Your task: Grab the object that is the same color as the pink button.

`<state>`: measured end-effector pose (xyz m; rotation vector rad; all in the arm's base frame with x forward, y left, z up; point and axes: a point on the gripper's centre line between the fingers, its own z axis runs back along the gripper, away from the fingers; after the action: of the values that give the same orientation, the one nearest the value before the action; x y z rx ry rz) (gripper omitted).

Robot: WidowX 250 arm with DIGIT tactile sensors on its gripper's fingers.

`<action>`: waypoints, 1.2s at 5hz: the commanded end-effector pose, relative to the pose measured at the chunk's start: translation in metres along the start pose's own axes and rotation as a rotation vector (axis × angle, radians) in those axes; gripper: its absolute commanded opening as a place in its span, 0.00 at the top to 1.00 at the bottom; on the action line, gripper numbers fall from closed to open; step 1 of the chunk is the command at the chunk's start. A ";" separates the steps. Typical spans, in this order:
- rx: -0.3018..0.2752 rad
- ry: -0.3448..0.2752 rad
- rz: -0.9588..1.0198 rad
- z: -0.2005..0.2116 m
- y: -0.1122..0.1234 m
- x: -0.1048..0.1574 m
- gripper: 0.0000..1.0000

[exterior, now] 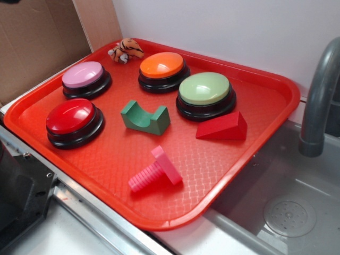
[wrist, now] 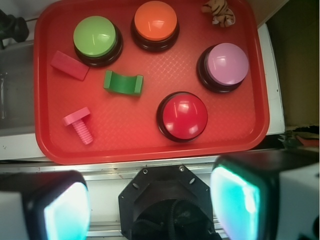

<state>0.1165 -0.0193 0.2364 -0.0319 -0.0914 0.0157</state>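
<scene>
The object, a bright pink bolt-shaped toy [exterior: 155, 170] [wrist: 78, 124], lies on its side near the front of the red tray [exterior: 249, 154] [wrist: 150, 145]. The pink button [exterior: 85, 77] [wrist: 226, 65] sits at the tray's back left in the exterior view. My gripper [wrist: 150, 205] shows only in the wrist view. It is open, high above the tray's near edge and over the robot base, with nothing between its fingers [wrist: 65, 210]. It is out of the exterior view.
On the tray stand a red button [exterior: 72, 120] [wrist: 183, 115], an orange button [exterior: 162, 69] [wrist: 155, 23] and a green button [exterior: 205, 93] [wrist: 96, 38]. A green arch block [exterior: 144, 117] [wrist: 123, 82], a red wedge [exterior: 223, 127] [wrist: 69, 65] and a toy tiger [exterior: 125, 50] [wrist: 219, 12] lie there. A sink with a faucet [exterior: 319, 101] is right.
</scene>
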 end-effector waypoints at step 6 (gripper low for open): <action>0.048 -0.017 -1.263 -0.079 -0.086 0.019 0.00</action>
<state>0.1507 -0.1070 0.1545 0.0766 -0.0759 -1.2389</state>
